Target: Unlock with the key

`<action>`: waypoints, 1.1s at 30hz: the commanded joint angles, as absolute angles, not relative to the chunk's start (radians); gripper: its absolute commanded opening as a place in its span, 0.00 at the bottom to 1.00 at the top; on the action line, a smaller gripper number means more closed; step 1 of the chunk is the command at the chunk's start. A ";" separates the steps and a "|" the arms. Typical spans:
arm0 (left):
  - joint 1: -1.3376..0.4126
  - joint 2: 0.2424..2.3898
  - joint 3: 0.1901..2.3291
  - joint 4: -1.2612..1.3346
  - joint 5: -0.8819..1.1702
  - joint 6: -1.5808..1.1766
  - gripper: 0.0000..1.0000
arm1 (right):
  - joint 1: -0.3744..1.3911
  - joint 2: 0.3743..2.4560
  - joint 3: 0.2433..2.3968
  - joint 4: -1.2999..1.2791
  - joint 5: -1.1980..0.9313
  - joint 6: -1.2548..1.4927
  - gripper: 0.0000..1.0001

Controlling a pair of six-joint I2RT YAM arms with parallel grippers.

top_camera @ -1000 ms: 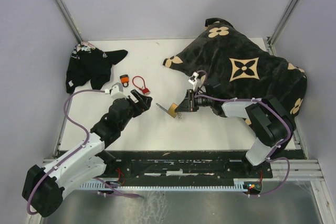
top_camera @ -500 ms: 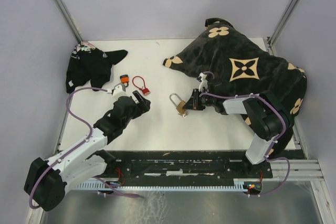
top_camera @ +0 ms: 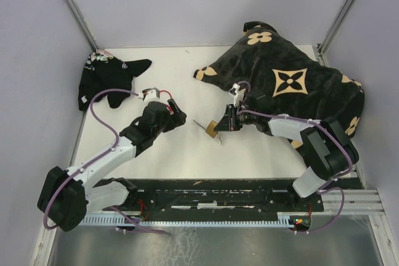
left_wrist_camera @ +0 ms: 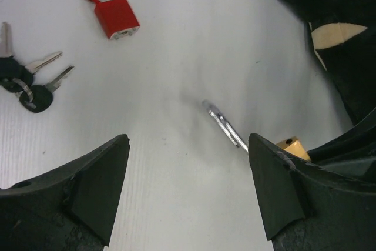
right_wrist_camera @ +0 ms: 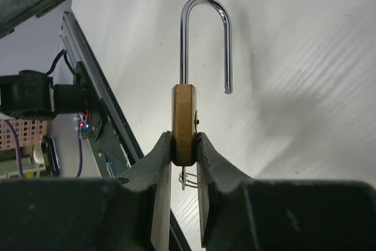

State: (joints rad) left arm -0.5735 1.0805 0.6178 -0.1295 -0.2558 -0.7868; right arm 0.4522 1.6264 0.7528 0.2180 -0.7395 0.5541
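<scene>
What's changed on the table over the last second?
The left gripper advanced toward the red lock and keys, jaws open. The right gripper kept its grip on the brass padlock while twisting it. The patterned bag and dark cloth stayed put.

The left arm (top_camera: 103, 161) is showing white shells between black joints, with a pale purple cable (top_camera: 92, 106) looping off it toward ten o'clock. The right arm (top_camera: 283, 129) is wearing the same white and black, its own thin cable (top_camera: 274, 116) running along the shell and dropping away toward five o'clock. The left fingers (left_wrist_camera: 94, 180) are looking matte black and wedge-shaped; the right fingers (right_wrist_camera: 154, 171) are tapering to slim tips.
</scene>
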 commanded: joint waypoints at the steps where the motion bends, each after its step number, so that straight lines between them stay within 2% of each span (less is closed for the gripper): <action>1: -0.568 1.175 0.744 -0.079 -0.190 -0.679 0.88 | 0.469 1.560 0.811 0.254 -0.848 0.525 0.02; 15: -0.561 1.502 0.917 -0.049 0.038 -0.549 0.83 | 0.480 1.684 0.796 0.463 -0.927 0.695 0.02; 22: -0.560 1.665 1.011 -0.128 0.139 -0.503 0.76 | 0.481 1.683 0.804 0.438 -0.903 0.658 0.02; 33: -0.511 1.740 1.020 -0.213 0.101 -0.525 0.75 | 0.470 1.761 0.784 0.423 -0.736 0.621 0.02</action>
